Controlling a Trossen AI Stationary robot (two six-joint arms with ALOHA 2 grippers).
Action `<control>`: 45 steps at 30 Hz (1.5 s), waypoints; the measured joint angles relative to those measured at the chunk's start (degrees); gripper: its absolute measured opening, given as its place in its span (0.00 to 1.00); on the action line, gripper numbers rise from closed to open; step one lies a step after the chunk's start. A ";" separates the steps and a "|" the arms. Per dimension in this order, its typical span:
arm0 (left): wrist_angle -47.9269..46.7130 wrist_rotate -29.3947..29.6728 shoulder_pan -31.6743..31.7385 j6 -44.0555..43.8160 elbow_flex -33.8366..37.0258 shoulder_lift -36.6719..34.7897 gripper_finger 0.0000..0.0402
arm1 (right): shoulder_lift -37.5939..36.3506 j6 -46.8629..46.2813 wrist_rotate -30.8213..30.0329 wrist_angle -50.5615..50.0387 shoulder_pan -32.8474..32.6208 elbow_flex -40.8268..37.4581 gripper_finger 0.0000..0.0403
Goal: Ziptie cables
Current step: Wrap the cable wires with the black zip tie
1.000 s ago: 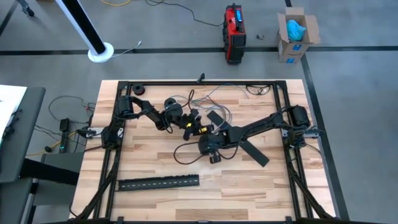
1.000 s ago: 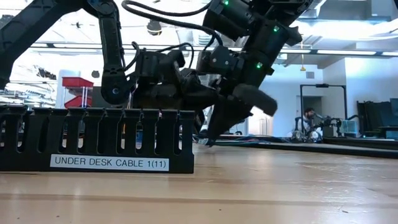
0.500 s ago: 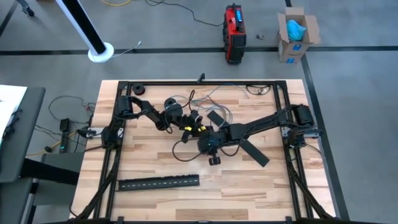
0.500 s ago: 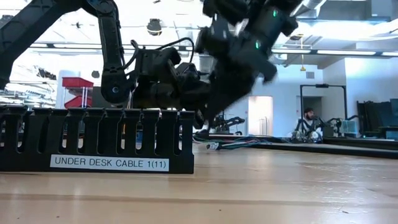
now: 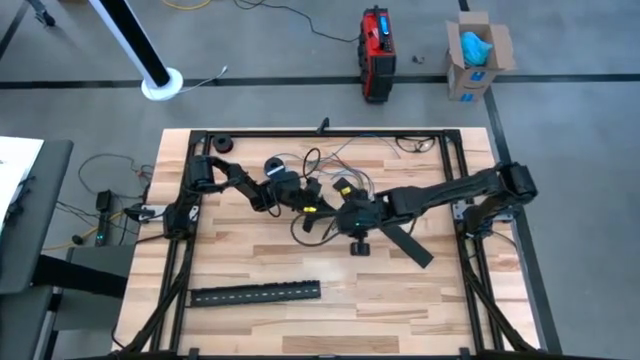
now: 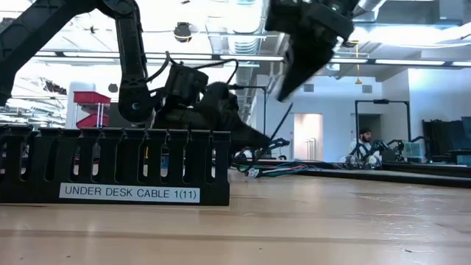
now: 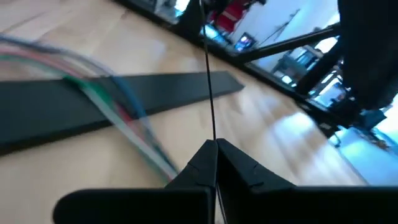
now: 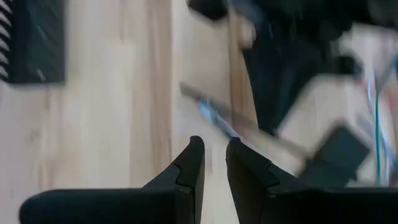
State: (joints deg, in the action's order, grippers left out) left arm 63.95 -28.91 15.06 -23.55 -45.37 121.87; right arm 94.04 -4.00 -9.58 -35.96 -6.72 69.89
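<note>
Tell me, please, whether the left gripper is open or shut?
Shut: in the left wrist view the left gripper has its fingertips pressed together, pinching a thin dark strand.

Blurred cables (image 7: pixel 118 106) seem grey, green and red over a black strip (image 7: pixel 93 109) on pale wood table (image 7: pixel 273 143).

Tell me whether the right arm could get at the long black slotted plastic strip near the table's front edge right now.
Probably yes. The right gripper hangs raised above the table's middle, its fingers holding nothing, and bare wood lies between it and the long black slotted plastic strip. The left gripper pinches a thin dark zip tie elsewhere.
</note>
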 joint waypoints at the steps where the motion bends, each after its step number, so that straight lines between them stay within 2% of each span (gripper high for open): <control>1: -0.15 0.43 -0.15 0.01 0.01 0.03 0.00 | 0.00 -0.48 0.00 -1.97 0.22 0.00 0.15; 3: 0.39 0.90 -0.47 -0.01 -0.01 0.03 0.00 | 0.04 -0.52 0.00 -4.51 0.22 -0.45 0.15; 6: 1.31 3.72 -0.96 -1.11 -0.01 0.03 0.00 | 0.04 0.27 -0.04 -3.23 0.01 -2.05 0.15; 12: -1.78 17.42 -3.11 1.20 -0.01 0.03 0.00 | 0.06 1.46 -2.22 -1.23 0.10 -6.53 0.15; 20: -2.66 25.90 -4.89 -1.68 -0.01 0.03 0.00 | 0.08 0.55 -2.84 6.09 1.00 -9.31 0.15; 26: -2.80 31.66 -6.87 -3.28 -0.01 0.03 0.00 | 0.08 1.71 -7.12 6.49 2.94 -9.31 0.15; 33: -3.55 33.46 -9.59 -3.93 -0.03 0.02 0.00 | 0.10 2.99 -7.08 5.75 4.75 -9.31 0.15; 36: -2.53 30.48 -10.52 -5.03 0.42 -0.70 0.00 | 0.10 2.96 -7.04 5.64 4.68 -9.29 0.15; 40: 4.76 29.86 -9.60 -8.75 2.89 -2.56 0.00 | 0.10 1.66 -6.84 4.42 3.85 -9.29 0.15; 45: 17.96 33.15 -6.49 -16.55 10.10 -2.94 0.00 | 0.10 0.26 -6.79 4.00 1.62 -9.29 0.15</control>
State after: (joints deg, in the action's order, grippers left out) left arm 81.91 4.24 8.58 -40.10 -35.28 118.93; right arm 94.15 -3.74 -16.37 -31.96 -5.11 60.60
